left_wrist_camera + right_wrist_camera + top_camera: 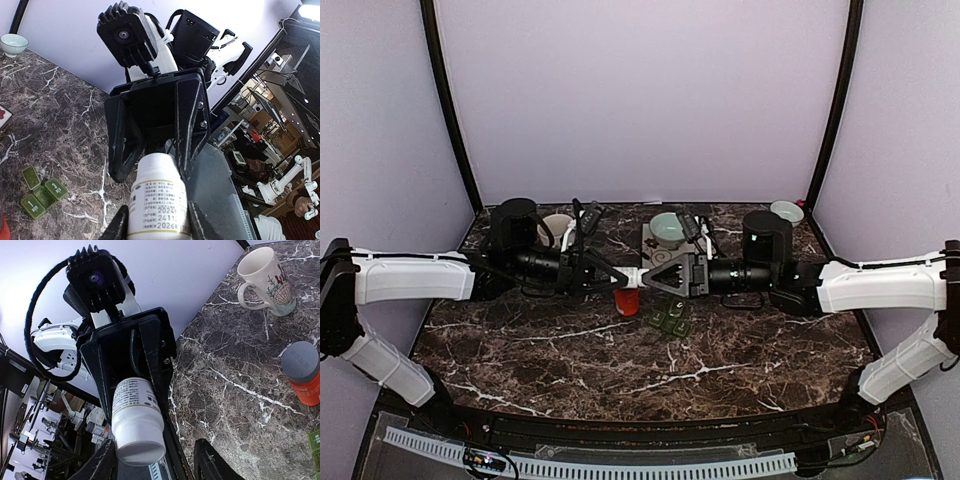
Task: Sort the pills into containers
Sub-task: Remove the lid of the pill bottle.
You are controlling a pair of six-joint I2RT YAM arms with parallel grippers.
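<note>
Top external view, left to right. Behind and left of the white pill bottle [159, 200], a beige mug [555, 228], well apart and no hindrance. Left of the bottle, the left gripper [159, 227], clamped on the labelled body and holding it level above the marble table [520, 350], likely as a brace for uncapping. Just in front of and below the bottle, a red bottle [627, 300] with a grey cap, near enough to be knocked on any descent. In front and slightly right, the containers [670, 320], a dark green strip lying on the marble, clear of both arms. Right of the bottle, the right gripper [157, 460], fingers apart on either side of the white cap, not pinching, probably lined up for a twist. Behind and slightly right, a pale green bowl [667, 228]; farther right, a second bowl [786, 210].
</note>
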